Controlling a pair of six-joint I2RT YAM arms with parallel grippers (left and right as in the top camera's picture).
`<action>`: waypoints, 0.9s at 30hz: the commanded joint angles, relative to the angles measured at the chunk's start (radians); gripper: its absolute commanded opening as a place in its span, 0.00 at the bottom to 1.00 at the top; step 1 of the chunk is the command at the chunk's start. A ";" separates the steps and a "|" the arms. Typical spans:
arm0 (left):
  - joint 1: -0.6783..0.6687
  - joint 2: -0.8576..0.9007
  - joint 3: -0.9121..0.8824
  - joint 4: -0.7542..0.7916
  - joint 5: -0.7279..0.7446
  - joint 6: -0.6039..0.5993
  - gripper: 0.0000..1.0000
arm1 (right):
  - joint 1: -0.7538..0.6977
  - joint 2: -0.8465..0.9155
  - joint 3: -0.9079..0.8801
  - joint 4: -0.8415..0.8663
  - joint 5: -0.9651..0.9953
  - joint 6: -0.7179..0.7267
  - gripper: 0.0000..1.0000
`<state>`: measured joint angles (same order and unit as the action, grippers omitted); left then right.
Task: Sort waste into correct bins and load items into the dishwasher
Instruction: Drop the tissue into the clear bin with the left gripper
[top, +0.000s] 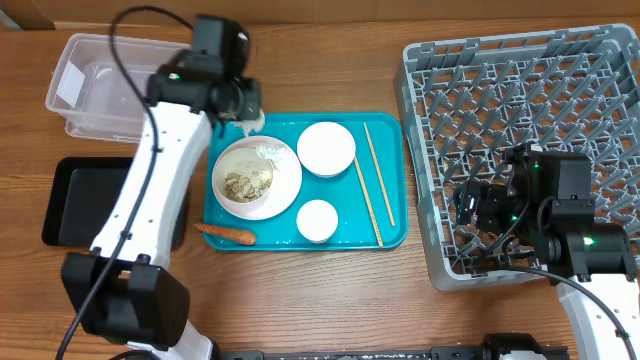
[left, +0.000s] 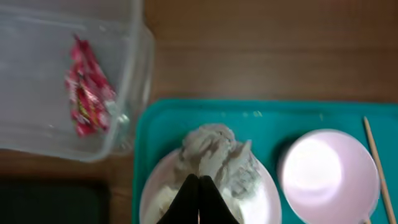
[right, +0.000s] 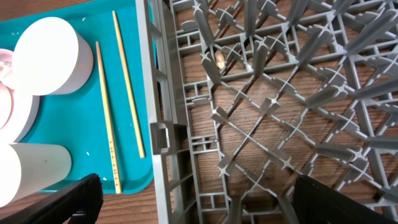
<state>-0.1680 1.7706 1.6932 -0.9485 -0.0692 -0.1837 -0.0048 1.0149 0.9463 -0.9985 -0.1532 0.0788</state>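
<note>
My left gripper (top: 248, 118) (left: 199, 179) is shut, its tips pinched into the near edge of the crumpled white tissue (left: 214, 152) above the top rim of the white plate (top: 285, 190). On the plate lie rice and beige scraps (top: 248, 183). A red wrapper (left: 87, 93) is inside the clear tub (top: 100, 85). The carrot piece (top: 225, 233) rests by the teal tray's front left corner. A white bowl (top: 326, 148), a small cup (top: 317, 220) and chopsticks (top: 375, 185) sit on the teal tray. My right gripper (top: 475, 210) (right: 199, 205) hangs open over the grey dish rack (top: 520, 90), holding nothing.
The teal serving tray (top: 390, 230) lies between the bins and the rack. A shallow black tray (top: 85, 200) sits at the left, under my left arm. The rack's left wall (right: 161, 134) stands right beside the teal tray's edge.
</note>
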 joint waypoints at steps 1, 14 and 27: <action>0.082 -0.021 0.025 0.068 -0.045 0.003 0.04 | 0.005 -0.003 0.029 0.002 -0.005 0.004 1.00; 0.254 0.029 0.024 0.322 -0.046 0.004 0.04 | 0.005 -0.003 0.029 0.006 -0.005 0.004 1.00; 0.270 0.072 0.025 0.322 -0.010 0.003 0.52 | 0.005 -0.003 0.029 0.005 -0.005 0.004 1.00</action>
<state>0.1028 1.8637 1.6955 -0.6044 -0.1059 -0.1841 -0.0048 1.0149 0.9463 -0.9966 -0.1528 0.0784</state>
